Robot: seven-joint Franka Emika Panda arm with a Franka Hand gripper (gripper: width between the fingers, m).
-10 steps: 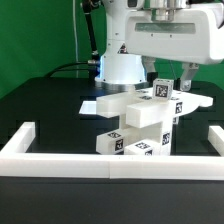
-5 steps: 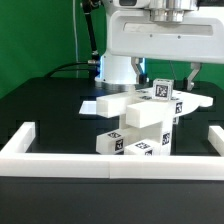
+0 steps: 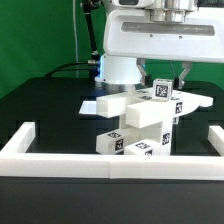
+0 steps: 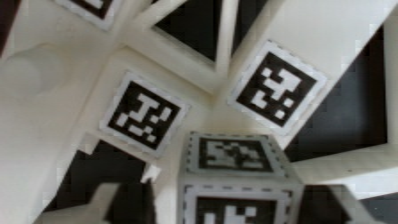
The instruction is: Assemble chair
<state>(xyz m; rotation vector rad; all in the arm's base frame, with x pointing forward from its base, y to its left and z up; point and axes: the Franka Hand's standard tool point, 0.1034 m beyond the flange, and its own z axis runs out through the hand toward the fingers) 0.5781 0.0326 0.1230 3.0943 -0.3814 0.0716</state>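
The chair parts form a white stack [image 3: 138, 113] in the middle of the black table, with tagged blocks low at its front [image 3: 112, 143]. A tagged white block [image 3: 162, 90] sticks up at the top of the stack. My gripper [image 3: 166, 72] hangs just above it, with one finger on each side of the block's top and a small gap to it, so it is open. In the wrist view the same tagged block [image 4: 237, 160] lies between my fingers [image 4: 111, 200], with larger tagged white slabs [image 4: 146, 108] beyond it.
A long white border wall [image 3: 90, 160] runs along the front, with raised ends at the exterior view's left [image 3: 22, 135] and right [image 3: 214, 135]. The robot base [image 3: 120, 68] and a green backdrop stand behind the stack. A flat white piece [image 3: 92, 104] juts out towards the exterior view's right.
My gripper has drawn slightly nearer the camera. The stacked parts have not moved.
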